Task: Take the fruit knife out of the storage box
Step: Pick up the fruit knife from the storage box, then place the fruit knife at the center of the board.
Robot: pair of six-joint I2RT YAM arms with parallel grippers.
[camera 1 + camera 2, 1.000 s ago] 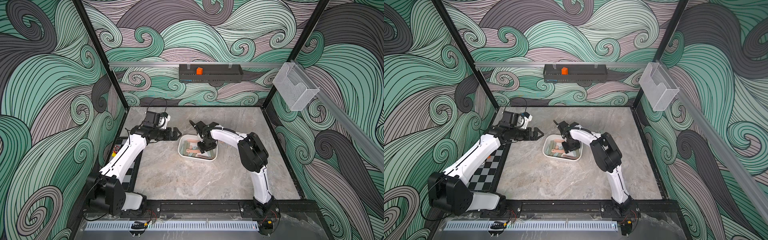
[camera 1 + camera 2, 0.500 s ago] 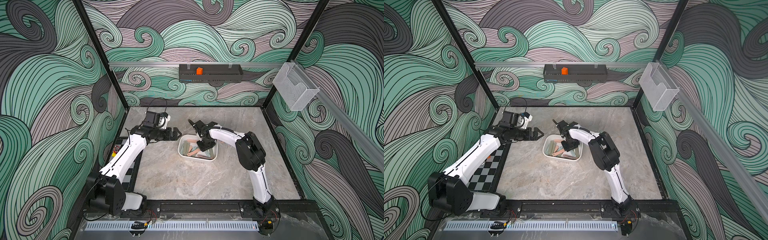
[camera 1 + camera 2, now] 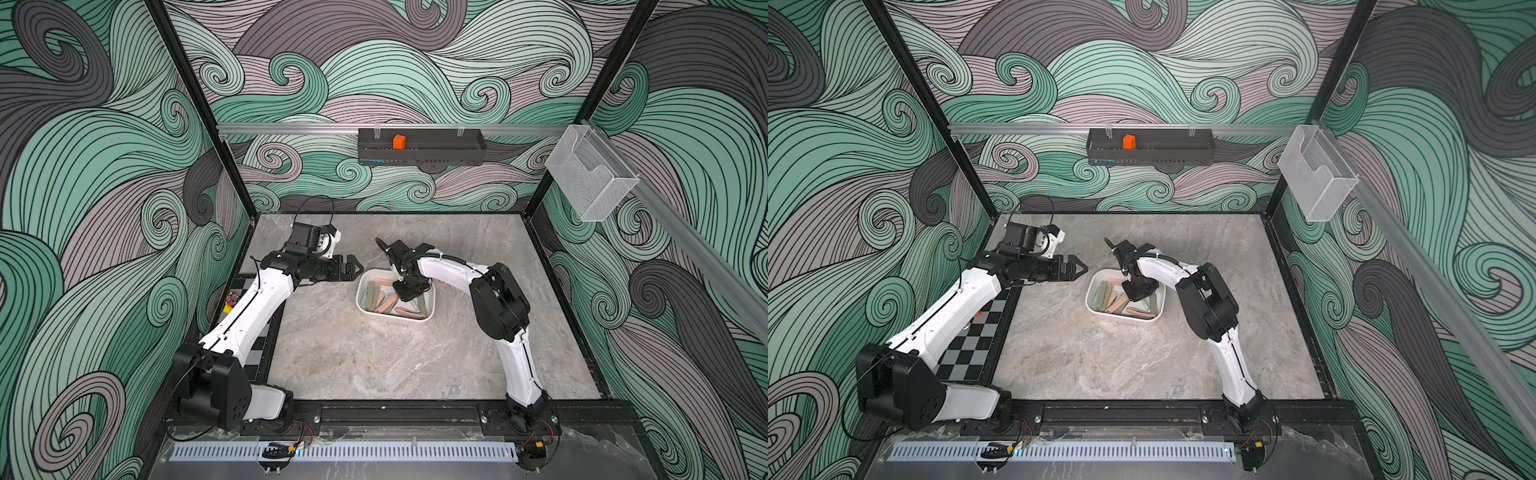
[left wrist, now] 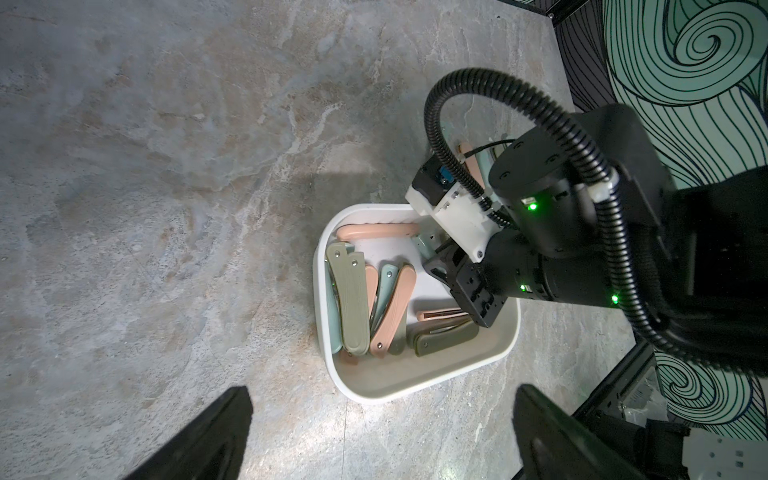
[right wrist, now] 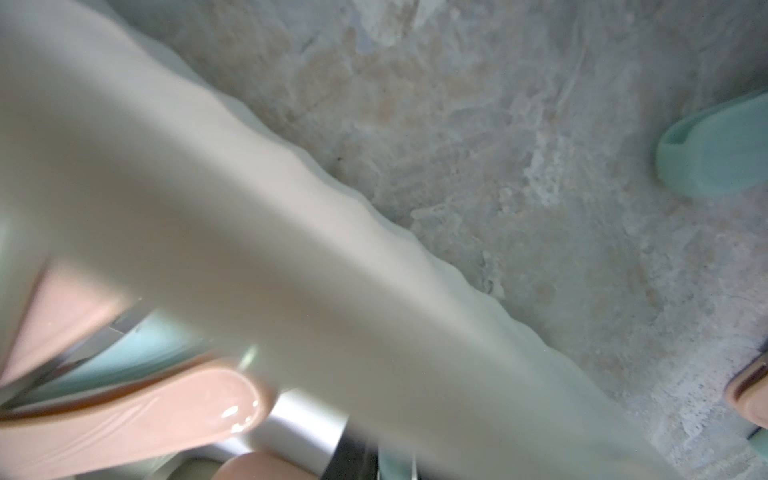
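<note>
The white storage box (image 3: 430, 308) (image 3: 1097, 306) (image 4: 415, 384) sits mid-table, holding several folded fruit knives with pink, olive and mint handles. My right gripper (image 3: 409, 296) (image 3: 1138, 296) (image 4: 478, 318) reaches down into the box. In the left wrist view its jaws stand narrow around a mint fruit knife (image 4: 440, 314). The right wrist view is blurred, filled by the box wall (image 5: 291, 249) and a pink handle (image 5: 166, 407). My left gripper (image 3: 359, 268) (image 3: 1084, 268) (image 4: 380, 436) hovers open beside the box's left end, holding nothing.
A mint knife (image 5: 715, 149) and a pink knife (image 4: 469, 162) lie on the table just beyond the box. On the back wall hangs a black slotted tray (image 3: 440, 153) with an orange block (image 3: 399, 142). A clear mesh basket (image 3: 590, 183) hangs at the right, and a checkered board (image 3: 971, 345) lies at the left.
The right gripper's jaws have drawn together inside the box and the arm has shifted slightly. The left arm has not moved.
</note>
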